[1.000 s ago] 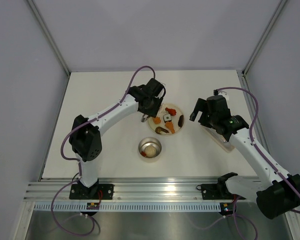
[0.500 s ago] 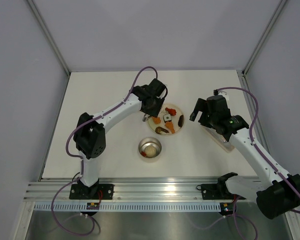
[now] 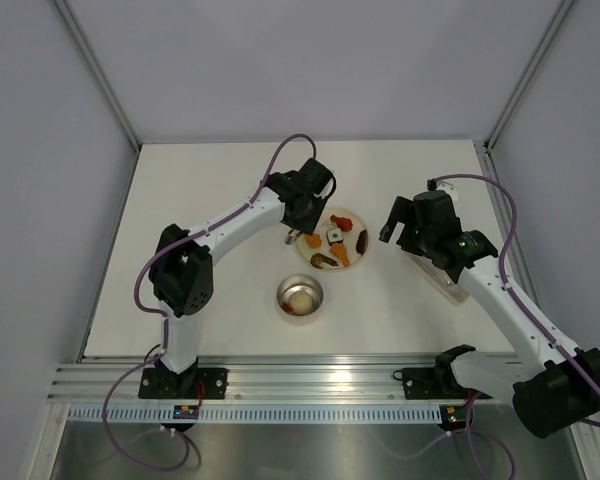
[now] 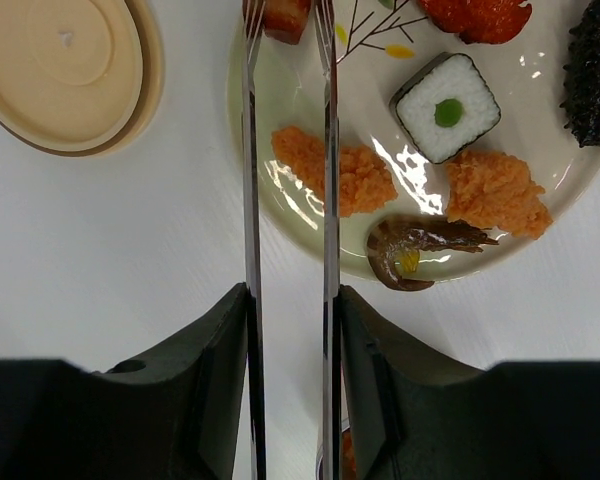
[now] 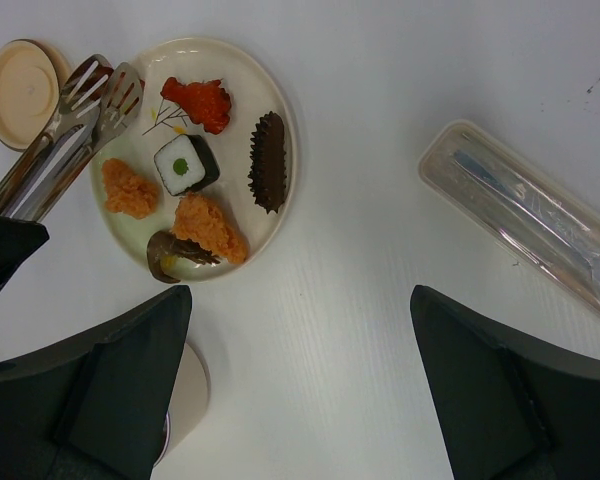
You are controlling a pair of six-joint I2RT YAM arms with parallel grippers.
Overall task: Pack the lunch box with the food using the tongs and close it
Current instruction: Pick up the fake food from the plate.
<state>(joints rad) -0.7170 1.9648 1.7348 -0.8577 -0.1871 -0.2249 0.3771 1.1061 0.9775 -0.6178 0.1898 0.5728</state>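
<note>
1. The left gripper [image 4: 288,320] is clamped on the tongs [image 4: 250,180]. One dark finger presses the outside of each slim arm, and the two arms stand a narrow gap apart, roughly parallel.
2. The tongs run straight out from those fingers, their long axis in line with the gripper. Their tips reach over the edge of the plate [image 4: 290,100] on the side nearest the lid [image 4: 65,65].
3. A reddish-brown piece [image 4: 278,14] shows between the tips at the frame's top edge; I cannot tell whether they touch it.
4. The tongs are thin polished silver metal, and in the right wrist view their ends are slotted like forks.
5. The plate is glossy cream. It holds these pieces:
   - a white roll [image 4: 447,107] with a green centre
   - two crumbly orange pieces [image 4: 495,190]
   - a curled brown shrimp [image 4: 420,245]
   - a red piece [image 4: 475,12]
   - a dark ridged piece [image 4: 595,70]
6. The lid is flat, round tan plastic and lies on the white table [image 3: 200,190] just beside the plate.
7. The lunch box [image 3: 300,296] is round shiny steel and stands open, nearer the arm bases than the plate. A pale round piece and something red lie inside it.
8. The right gripper [image 5: 298,310] hangs above the table with its fingers wide apart and nothing between them. A clear plastic case [image 5: 525,215] lies on the table on the far side of the plate from the lid.
</note>
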